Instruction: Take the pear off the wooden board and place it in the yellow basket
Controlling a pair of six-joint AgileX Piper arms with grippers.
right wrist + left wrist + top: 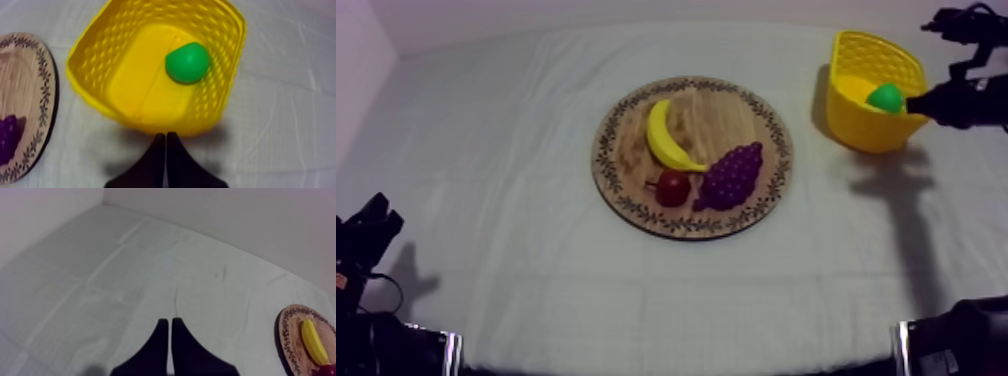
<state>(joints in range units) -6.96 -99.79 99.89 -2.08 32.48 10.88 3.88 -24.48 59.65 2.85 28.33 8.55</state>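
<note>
Resting inside the yellow basket [90,50], close to one wall, the pear [187,62] is seen lying free of any grip, so the placing is judged done and only a clean retreat is called for. The right gripper [166,136] is noted just outside the basket, fingers pressed together on nothing. A rise straight up and away is advised, so that the light basket is not nudged or tipped. The left gripper [170,322] is likewise clenched empty, low over bare cloth [100,278], well apart from the work. On the wooden board [721,115] lie a banana [668,135], a bunch of grapes [731,175] and a small red fruit [673,187]; nothing is found in the retreat path.
</note>
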